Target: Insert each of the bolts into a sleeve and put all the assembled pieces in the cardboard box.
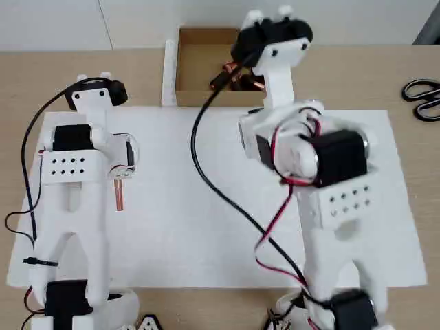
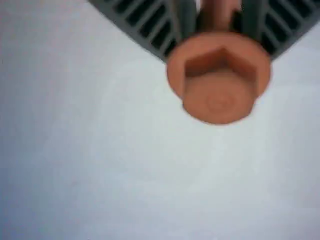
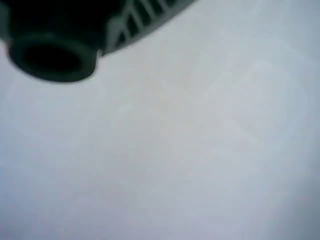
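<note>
The left gripper [image 1: 122, 173] was clamped on 1 orange bolt [image 2: 218, 85] above the white sheet [image 1: 206, 227], near its left edge. The right gripper [image 3: 85, 35] was clamped on 1 black sleeve [image 3: 52, 57] over it too.

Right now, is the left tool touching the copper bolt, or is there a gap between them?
Touching. The left wrist view shows the bolt with its shaft clamped between the ribbed grey fingers of the left tool, with no gap on either side.
</note>
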Motion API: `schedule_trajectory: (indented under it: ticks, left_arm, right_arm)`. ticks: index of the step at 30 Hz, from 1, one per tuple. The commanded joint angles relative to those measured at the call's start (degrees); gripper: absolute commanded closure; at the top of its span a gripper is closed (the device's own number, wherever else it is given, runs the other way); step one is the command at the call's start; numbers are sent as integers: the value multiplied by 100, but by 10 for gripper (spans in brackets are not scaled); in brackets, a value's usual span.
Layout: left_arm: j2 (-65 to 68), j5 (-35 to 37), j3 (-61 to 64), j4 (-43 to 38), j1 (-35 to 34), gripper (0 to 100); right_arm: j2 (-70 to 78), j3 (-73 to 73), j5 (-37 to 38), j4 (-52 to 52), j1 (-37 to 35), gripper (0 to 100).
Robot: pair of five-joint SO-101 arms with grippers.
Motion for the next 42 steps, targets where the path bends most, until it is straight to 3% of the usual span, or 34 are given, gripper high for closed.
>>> schedule_trajectory:
  ticks: [1, 8, 13, 22, 27, 32, 38, 42]
  left_arm:
    - [-229, -26, -48, -70, 35, 994]
    - [-229, -18, -48, -70, 35, 994]
    - [-229, -18, -40, -53, 35, 994]
    - [-273, 26, -48, -141, 202, 994]
    - [-273, 809, -48, -774, 765, 994]
    - [-281, 1424, -215, -1433, 1618, 994]
    - [-273, 1960, -1218, -1538, 2673, 994]
    - [-246, 2022, -1938, -1266, 2910, 994]
  right_arm:
    - [-1103, 1442, 387, -699, 84, 987]
    - [-2774, 4009, 387, -2290, 875, 989]
    - [-3512, 5530, 396, -3284, 945, 996]
    - [-4760, 6910, 387, -3864, 945, 996]
    - [-5560, 7560, 378, -3916, 919, 996]
    - [-6659, 8668, 378, -4822, 910, 996]
    - [-8163, 10119, 378, -5182, 620, 996]
    - [-8303, 10444, 378, -5182, 347, 995]
